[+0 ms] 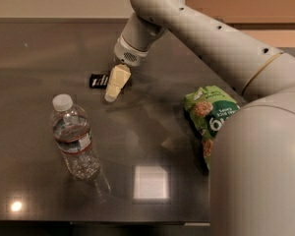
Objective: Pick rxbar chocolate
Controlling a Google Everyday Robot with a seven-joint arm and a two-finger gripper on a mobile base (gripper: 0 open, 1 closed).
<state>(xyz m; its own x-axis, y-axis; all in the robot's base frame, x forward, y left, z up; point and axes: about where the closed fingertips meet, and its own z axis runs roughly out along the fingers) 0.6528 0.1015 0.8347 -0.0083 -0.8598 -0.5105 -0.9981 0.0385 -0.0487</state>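
The rxbar chocolate (98, 80) is a small flat black wrapper with white lettering, lying on the dark table (34, 132) left of centre toward the back. My gripper (114, 89) hangs from the cream arm right over the bar's right end and hides that end; its pale fingers (117, 80) point down at the table just right of the visible part of the bar.
A clear water bottle (73, 136) with a white cap stands upright front left of the bar. A green snack pouch (209, 114) lies on the right, partly hidden by my arm's large body. The table's front edge runs along the bottom.
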